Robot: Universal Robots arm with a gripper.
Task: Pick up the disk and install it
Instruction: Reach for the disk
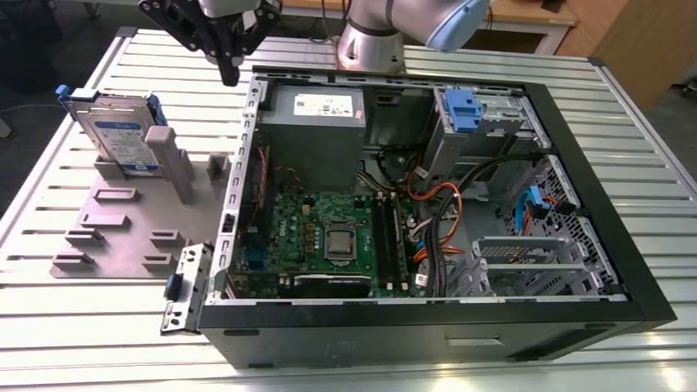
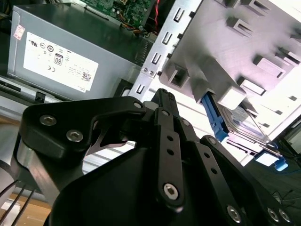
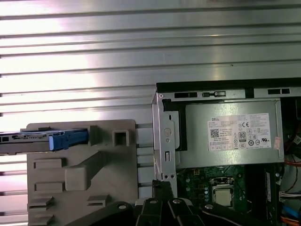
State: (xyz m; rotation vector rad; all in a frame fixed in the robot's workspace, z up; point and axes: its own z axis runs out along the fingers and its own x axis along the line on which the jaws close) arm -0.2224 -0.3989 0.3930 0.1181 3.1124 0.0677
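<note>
Jaws together, one disk apart.

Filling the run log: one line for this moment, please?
claw: shut, empty, by computer case wall | disk: upright in grey fixture, not gripped | install: not done

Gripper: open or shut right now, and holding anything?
Gripper: shut, holding nothing; the disk stands apart in the grey holder.
</note>
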